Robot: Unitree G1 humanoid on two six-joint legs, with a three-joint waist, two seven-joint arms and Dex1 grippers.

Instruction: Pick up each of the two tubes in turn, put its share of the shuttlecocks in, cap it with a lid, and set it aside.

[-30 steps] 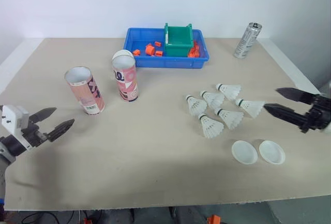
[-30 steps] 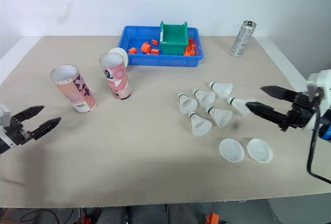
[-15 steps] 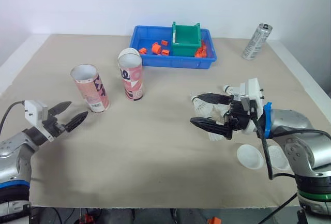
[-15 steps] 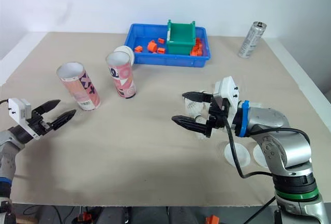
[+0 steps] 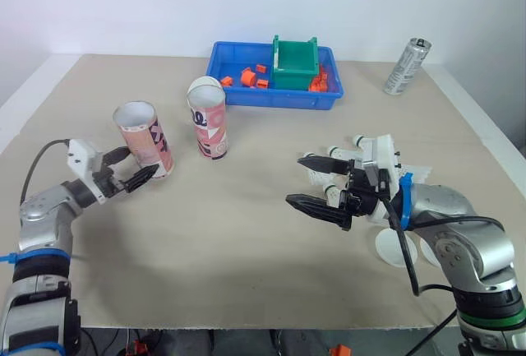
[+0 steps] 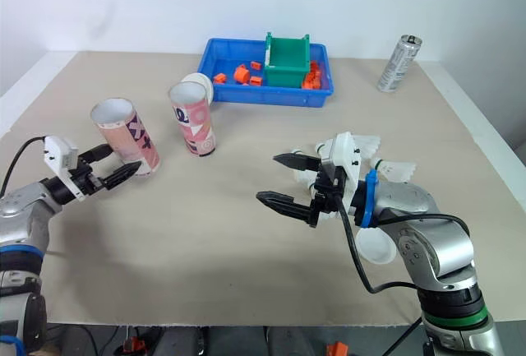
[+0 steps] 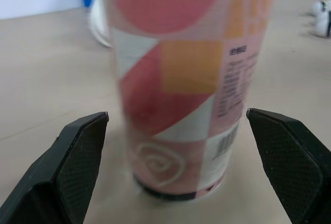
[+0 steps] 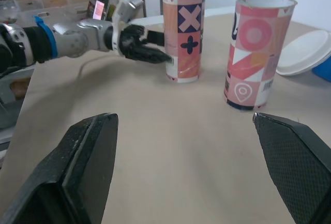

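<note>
Two pink patterned tubes stand upright and open-topped: the left tube (image 5: 144,138) and the right tube (image 5: 208,119), which has a white lid (image 8: 305,53) leaning behind it. My left gripper (image 5: 131,173) is open, its fingers on either side of the left tube (image 7: 181,105) near the base. My right gripper (image 5: 294,180) is open and empty, hovering over the table left of the shuttlecocks (image 6: 394,171), which my arm partly hides. Two white lids (image 5: 393,249) lie under my right forearm.
A blue tray (image 5: 246,97) with orange pieces and a green bin (image 5: 294,64) sits at the back. A silver can (image 5: 405,67) stands at the back right. Bare tabletop lies between the tubes and my right gripper.
My left gripper has moved forward and now brackets the left tube's base. My right gripper has shifted a little left and nearer, away from the shuttlecocks, still open.
</note>
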